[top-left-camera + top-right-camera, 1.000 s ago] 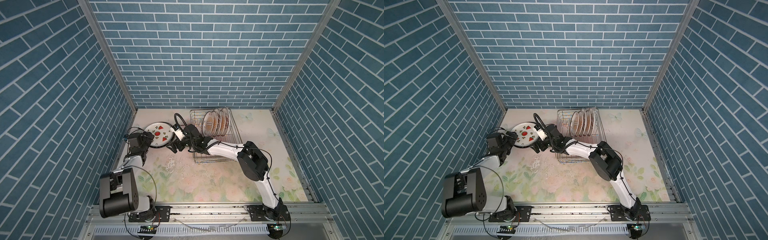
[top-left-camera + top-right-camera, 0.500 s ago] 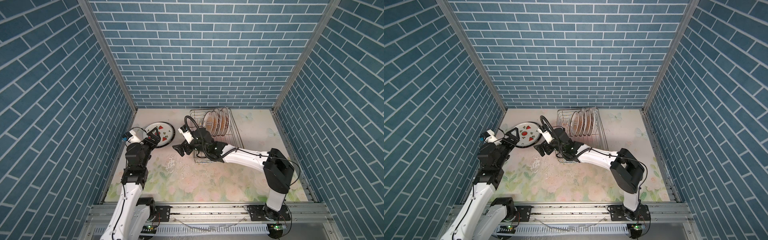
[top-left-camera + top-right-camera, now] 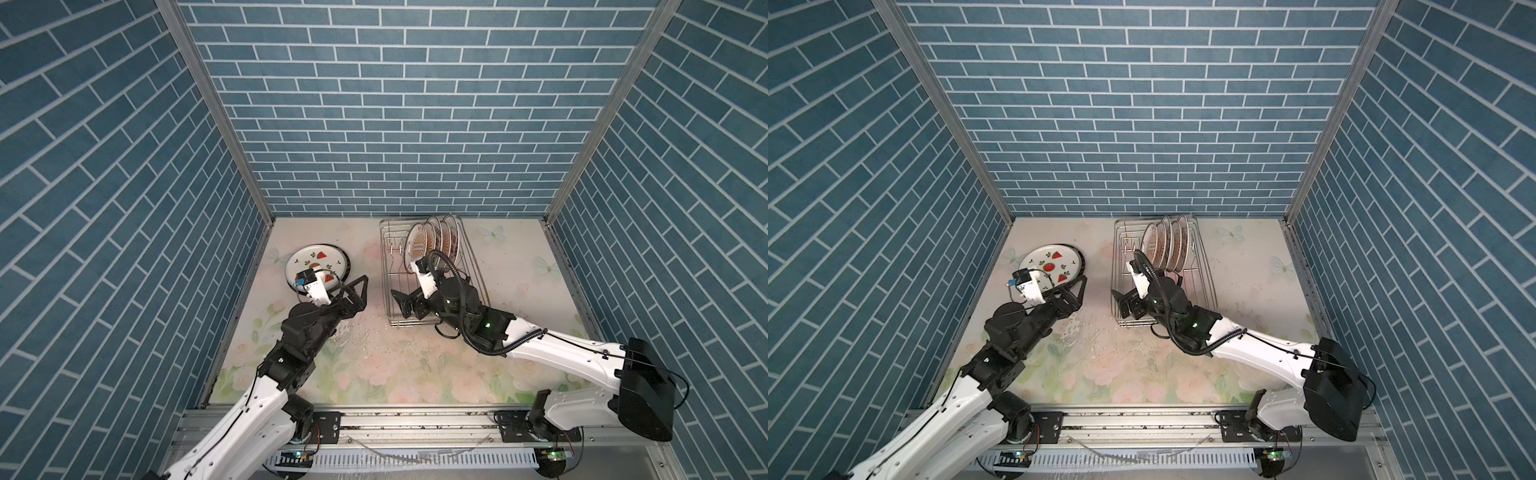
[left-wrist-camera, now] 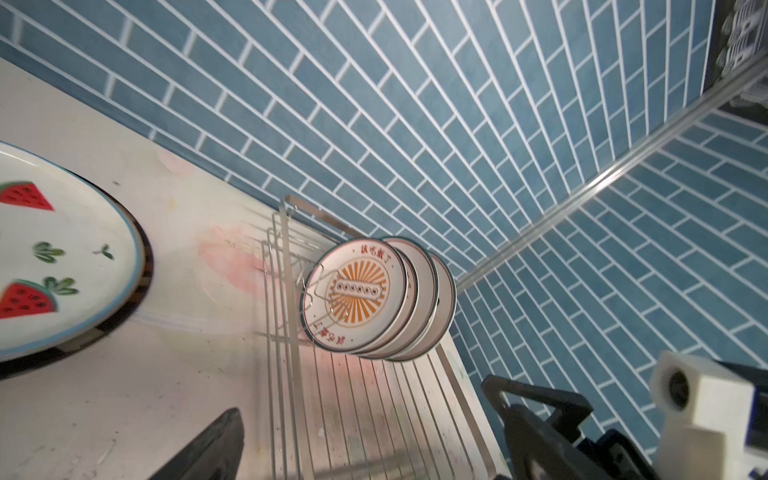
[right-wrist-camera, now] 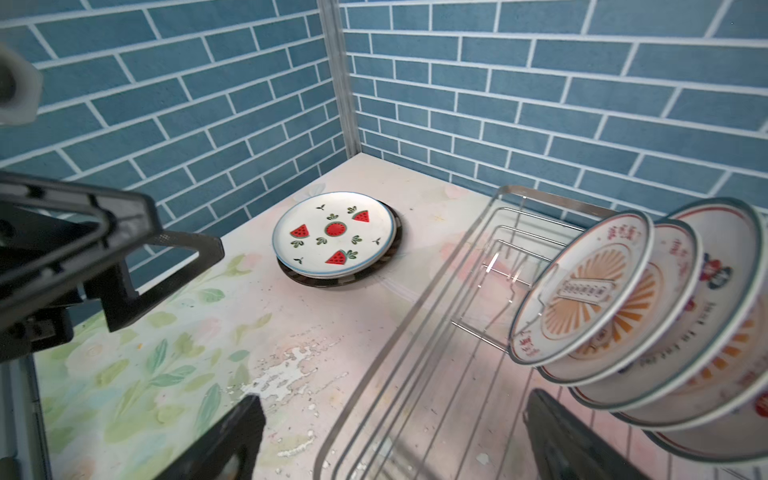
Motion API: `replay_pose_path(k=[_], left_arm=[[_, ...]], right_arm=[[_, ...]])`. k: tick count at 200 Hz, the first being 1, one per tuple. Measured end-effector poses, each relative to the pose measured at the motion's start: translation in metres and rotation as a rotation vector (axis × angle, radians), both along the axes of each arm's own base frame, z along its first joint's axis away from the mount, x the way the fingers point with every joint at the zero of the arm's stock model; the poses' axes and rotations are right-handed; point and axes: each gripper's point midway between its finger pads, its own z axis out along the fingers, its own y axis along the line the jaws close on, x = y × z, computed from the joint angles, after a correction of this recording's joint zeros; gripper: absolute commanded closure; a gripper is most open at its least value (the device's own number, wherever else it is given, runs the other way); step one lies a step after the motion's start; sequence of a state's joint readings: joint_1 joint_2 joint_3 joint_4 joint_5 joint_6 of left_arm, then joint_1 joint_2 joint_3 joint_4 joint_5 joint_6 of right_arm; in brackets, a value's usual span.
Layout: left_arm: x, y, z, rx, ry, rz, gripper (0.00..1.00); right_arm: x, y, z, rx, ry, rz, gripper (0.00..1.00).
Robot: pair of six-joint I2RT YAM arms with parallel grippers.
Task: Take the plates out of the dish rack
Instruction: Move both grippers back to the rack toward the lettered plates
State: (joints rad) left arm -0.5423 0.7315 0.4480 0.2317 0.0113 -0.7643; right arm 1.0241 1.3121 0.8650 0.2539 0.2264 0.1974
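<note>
The wire dish rack (image 3: pixel 469 266) (image 3: pixel 1204 270) stands right of centre in both top views. Several orange-sunburst plates (image 3: pixel 434 243) (image 3: pixel 1163 245) stand upright at its far end. A watermelon plate (image 3: pixel 318 262) (image 3: pixel 1050 262) lies flat on a dark-rimmed plate (image 5: pixel 392 245) at the left. My left gripper (image 3: pixel 360 293) (image 4: pixel 365 440) hangs open and empty between that stack and the rack. My right gripper (image 3: pixel 401 305) (image 5: pixel 395 440) is open and empty over the rack's near left rim (image 5: pixel 415 316). The rack plates (image 4: pixel 357 295) (image 5: pixel 582 291) show in both wrist views.
Blue brick walls close in the back and both sides. The floral table (image 3: pixel 415 365) has flaked paint near the rack's front corner (image 5: pixel 286 374). The near half of the rack (image 4: pixel 353 415) holds no plates. A metal rail (image 3: pixel 395 419) runs along the front edge.
My left gripper has swung from beside the watermelon plate toward the rack. My right gripper has drawn back from the plate stack to the rack's near left rim. Both stayed open.
</note>
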Motion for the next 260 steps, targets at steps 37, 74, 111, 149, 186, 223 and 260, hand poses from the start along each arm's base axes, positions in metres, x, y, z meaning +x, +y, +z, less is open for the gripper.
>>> replay_pose_path(k=[37, 74, 111, 149, 186, 223, 260], left_arm=[[-0.004, -0.059, -0.018, 0.09, 0.028, -0.146, 0.0], [0.001, -0.102, -0.031, 0.105, 0.036, -0.227, 0.0], [0.018, -0.132, -0.041, 0.118, 0.055, -0.246, 0.0], [0.03, -0.143, -0.042, 0.105, 0.045, -0.233, 0.0], [0.04, -0.147, -0.04, 0.072, 0.025, -0.203, 0.0], [0.043, -0.151, -0.057, 0.091, 0.049, -0.204, 0.0], [0.039, -0.142, -0.056, 0.079, 0.031, -0.185, 0.0]], right_arm=[[0.009, -0.036, -0.007, 0.006, 0.008, -0.079, 0.02], [0.035, -0.088, -0.02, 0.042, 0.074, -0.208, 0.02], [0.047, -0.125, -0.041, 0.061, 0.144, -0.298, 0.02], [0.051, -0.146, -0.055, 0.075, 0.18, -0.363, 0.02], [0.055, -0.152, -0.056, 0.088, 0.189, -0.382, 0.12], [0.055, -0.151, -0.055, 0.096, 0.198, -0.368, 0.05], [0.062, -0.148, -0.04, 0.088, 0.191, -0.375, 0.01]])
